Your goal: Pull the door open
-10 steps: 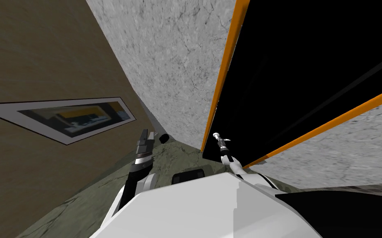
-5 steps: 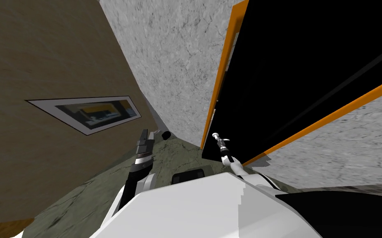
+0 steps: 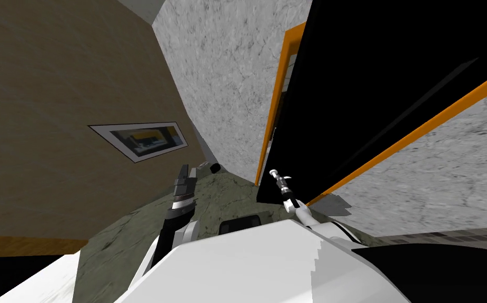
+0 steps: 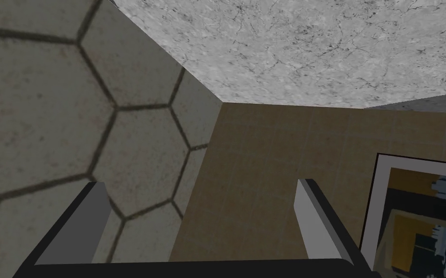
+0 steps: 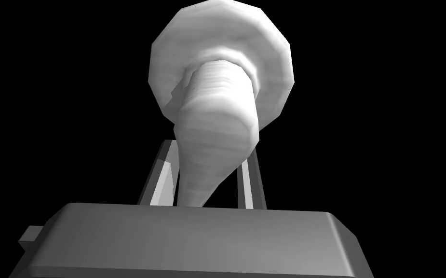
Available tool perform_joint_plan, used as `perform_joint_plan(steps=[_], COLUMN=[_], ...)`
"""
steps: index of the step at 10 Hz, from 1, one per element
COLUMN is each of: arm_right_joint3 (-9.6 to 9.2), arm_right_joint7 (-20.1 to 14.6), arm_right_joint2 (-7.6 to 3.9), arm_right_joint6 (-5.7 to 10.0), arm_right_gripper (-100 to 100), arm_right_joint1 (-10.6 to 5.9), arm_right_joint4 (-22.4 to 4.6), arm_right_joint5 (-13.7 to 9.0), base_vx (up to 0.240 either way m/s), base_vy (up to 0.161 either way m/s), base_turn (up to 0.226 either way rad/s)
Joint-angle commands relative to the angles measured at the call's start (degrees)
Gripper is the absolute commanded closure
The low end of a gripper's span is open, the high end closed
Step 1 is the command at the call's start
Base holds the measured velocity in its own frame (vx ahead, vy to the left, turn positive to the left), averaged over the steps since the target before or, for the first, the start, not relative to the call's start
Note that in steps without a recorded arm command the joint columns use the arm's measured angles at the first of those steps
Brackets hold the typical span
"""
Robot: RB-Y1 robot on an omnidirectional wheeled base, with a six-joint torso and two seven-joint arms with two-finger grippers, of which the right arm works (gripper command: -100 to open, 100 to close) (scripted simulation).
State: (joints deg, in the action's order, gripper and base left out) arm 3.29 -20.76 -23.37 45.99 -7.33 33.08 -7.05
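Observation:
The door (image 3: 374, 89) is a flat black panel in an orange frame (image 3: 270, 126); in the head view its edge stands a little off the frame's left post. Its white lever handle (image 5: 217, 120) juts from a round white plate (image 5: 275, 62). My right gripper (image 5: 207, 181) is shut on the lever, one finger pressing each side, and appears small at the door's lower edge (image 3: 275, 173). My left gripper (image 3: 184, 171) is raised to the left of it, away from the door, with its fingers (image 4: 313, 212) open and nothing between them.
A tan wall with a framed picture (image 3: 142, 139) runs close on my left and meets a grey marbled wall (image 3: 226, 79) beside the door frame. A small dark object (image 3: 215, 168) sits on the green floor (image 3: 126, 231) at that corner. More grey wall (image 3: 447, 173) lies to the right.
The head view has shifted, with the picture on the tan wall sliding right, so I have moved. A gap has opened between the door's edge and the orange frame. My right gripper stays on the handle.

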Motion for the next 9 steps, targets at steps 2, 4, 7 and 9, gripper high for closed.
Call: perform_joint_plan(steps=[2, 4, 7, 9], arm_right_joint3=[-1.25, -2.43, -4.32, -5.47], arm_right_joint7=[-1.3, -2.5, -4.5, -5.7], arm_right_joint2=[-0.43, -1.15, -2.31, -3.01], arm_right_joint6=[0.75, 1.57, 2.89, 3.69], arm_right_gripper=[100, 100, 100, 100], arm_right_joint1=[0.68, 1.29, 2.27, 2.86], arm_right_joint4=[0.3, 0.8, 1.7, 2.2], arm_right_joint5=[0.7, 1.3, 2.4, 3.1], base_vx=[-0.136, -0.236, -0.185, -0.191], base_vy=[-0.015, -0.049, -0.083, -0.082], base_turn=[0.053, 0.083, 0.077, 0.065])
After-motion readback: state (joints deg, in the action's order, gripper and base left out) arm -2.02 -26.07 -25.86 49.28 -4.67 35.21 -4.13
